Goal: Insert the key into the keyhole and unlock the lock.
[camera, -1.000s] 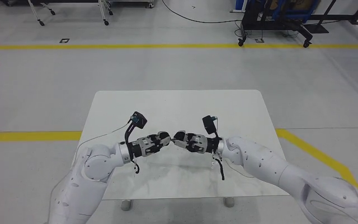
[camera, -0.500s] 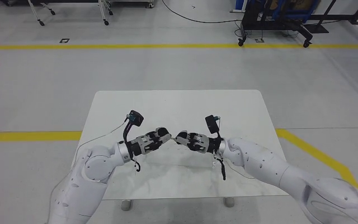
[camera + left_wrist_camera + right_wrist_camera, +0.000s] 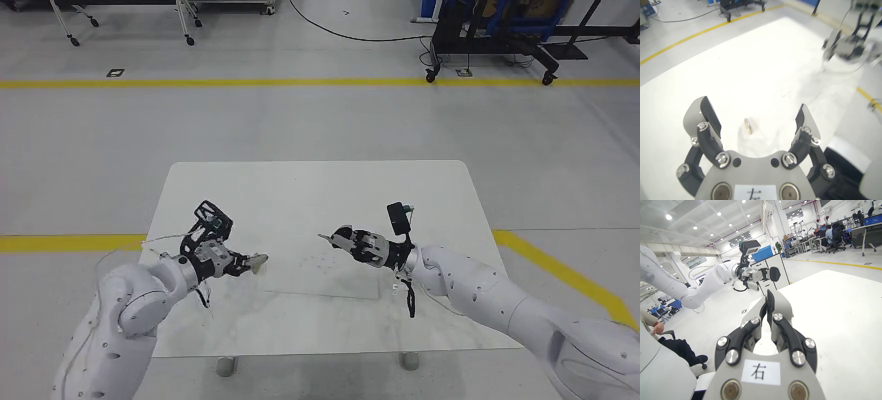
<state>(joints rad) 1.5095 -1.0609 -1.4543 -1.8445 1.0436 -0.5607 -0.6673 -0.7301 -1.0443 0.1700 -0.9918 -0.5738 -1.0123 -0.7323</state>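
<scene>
A small brass lock (image 3: 748, 126) lies on the white table (image 3: 300, 190). It sits just below and between the fingers of my left gripper (image 3: 753, 102), which stands open over it without touching it. From above, the lock (image 3: 258, 262) is a tan speck at the tip of the left gripper (image 3: 243, 263). My right gripper (image 3: 769, 294) is shut, pads pressed together. In the top view, the right gripper (image 3: 336, 238) hovers near the table's middle with a thin key (image 3: 323, 237) sticking out of its tips. The left gripper (image 3: 770, 274) is also visible farther off in the right wrist view.
Both arms work over the near half of the table, with a clear gap between them. Faint marks (image 3: 325, 262) dot the surface between them. The table's front edge (image 3: 300, 352) runs close under the arms, and its far half is bare.
The two grippers, nearly touching at the table's middle before, have drawn apart. The left one swung left and down toward the table; the right one pulled back to the right.
</scene>
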